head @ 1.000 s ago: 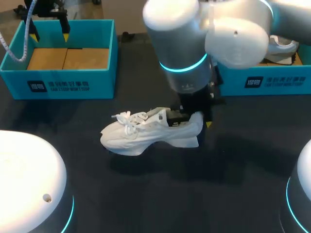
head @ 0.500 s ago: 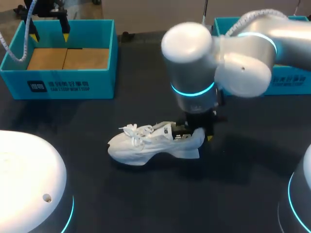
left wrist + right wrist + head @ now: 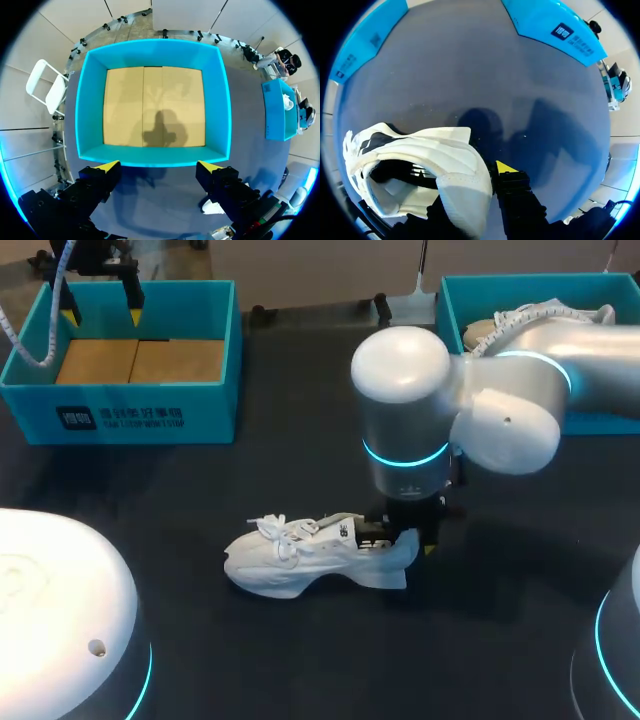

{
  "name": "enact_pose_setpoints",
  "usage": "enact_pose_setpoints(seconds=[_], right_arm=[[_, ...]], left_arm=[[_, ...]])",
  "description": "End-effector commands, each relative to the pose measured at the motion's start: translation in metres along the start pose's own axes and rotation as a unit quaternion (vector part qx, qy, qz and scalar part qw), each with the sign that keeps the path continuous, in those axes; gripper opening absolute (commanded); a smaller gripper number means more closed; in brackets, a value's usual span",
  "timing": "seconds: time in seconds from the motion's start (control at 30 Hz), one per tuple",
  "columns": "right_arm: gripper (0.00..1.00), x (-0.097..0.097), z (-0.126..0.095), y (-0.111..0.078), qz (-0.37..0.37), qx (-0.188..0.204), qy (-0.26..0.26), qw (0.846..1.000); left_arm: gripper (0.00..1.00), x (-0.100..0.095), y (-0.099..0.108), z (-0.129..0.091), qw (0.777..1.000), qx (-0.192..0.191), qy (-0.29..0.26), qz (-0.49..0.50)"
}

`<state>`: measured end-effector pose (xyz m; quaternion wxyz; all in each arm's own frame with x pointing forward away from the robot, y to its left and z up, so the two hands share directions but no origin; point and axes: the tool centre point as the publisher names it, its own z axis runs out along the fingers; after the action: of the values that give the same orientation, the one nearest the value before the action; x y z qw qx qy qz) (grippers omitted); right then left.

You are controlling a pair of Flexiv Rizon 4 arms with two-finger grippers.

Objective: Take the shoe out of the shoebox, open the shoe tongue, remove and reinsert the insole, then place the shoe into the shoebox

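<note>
Head view: the white lace-up sneaker [image 3: 300,560] is held by its heel at the middle of the dark bench [image 3: 520,620], clamped in the right tool [image 3: 405,540]. Left wrist view: the left tool [image 3: 159,165] is spread apart above the teal cardboard shoebox [image 3: 150,156]. Right wrist view: the sneaker's heel collar is pinched between the right tool's fingers.

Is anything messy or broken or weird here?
No, nothing stands out. The white shoe stands upright, sole down, on the table, its heel pinched by the right gripper. Nothing looks spilled or torn.
</note>
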<state>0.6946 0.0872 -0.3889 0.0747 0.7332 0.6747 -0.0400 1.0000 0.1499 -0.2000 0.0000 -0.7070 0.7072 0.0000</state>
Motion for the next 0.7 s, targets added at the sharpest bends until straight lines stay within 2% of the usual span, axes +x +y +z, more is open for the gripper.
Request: enact_pose_setpoints(seconds=[0.03,0.07,0.1,0.17,0.23,0.3,0.4,0.47,0.6,0.7], right_arm=[[0.0,0.004,0.007,0.002,0.003,0.002,-0.002,1.0],[0.0,0.004,0.007,0.002,0.004,0.003,-0.002,1.0],[0.11,0.005,0.007,0.002,0.005,0.003,-0.002,1.0],[0.15,0.004,0.006,0.003,0.005,0.003,-0.004,1.0],[0.25,0.004,0.003,0.003,0.004,0.002,-0.006,1.0],[0.3,0.004,-0.002,0.004,0.0,0.0,-0.009,1.0],[0.47,0.002,-0.012,0.002,-0.006,-0.002,-0.008,1.0],[0.99,0.001,-0.02,0.001,-0.016,-0.004,-0.004,1.0],[1.0,0.0,-0.039,0.001,-0.036,-0.01,0.008,0.999],[1.0,0.004,-0.055,0.002,-0.087,-0.014,0.003,0.996]], left_arm=[[1.0,0.0,0.0,0.0,1.0,0.0,0.0,0.0],[1.0,0.0,0.0,0.0,1.0,0.0,0.0,0.0],[1.0,0.0,0.0,0.0,1.0,0.0,0.0,0.0],[1.0,0.0,0.0,0.0,1.0,0.0,0.0,0.0],[1.0,0.0,0.0,0.0,1.0,0.0,0.0,0.0],[1.0,0.0,0.0,0.0,1.0,0.0,0.0,0.0],[1.0,0.0,0.0,0.0,1.0,0.0,0.0,0.0],[1.0,0.0,0.0,0.0,1.0,0.0,0.0,0.0],[1.0,0.0,0.0,0.0,1.0,0.0,0.0,0.0],[1.0,0.0,0.0,0.0,1.0,0.0,0.0,0.0]])
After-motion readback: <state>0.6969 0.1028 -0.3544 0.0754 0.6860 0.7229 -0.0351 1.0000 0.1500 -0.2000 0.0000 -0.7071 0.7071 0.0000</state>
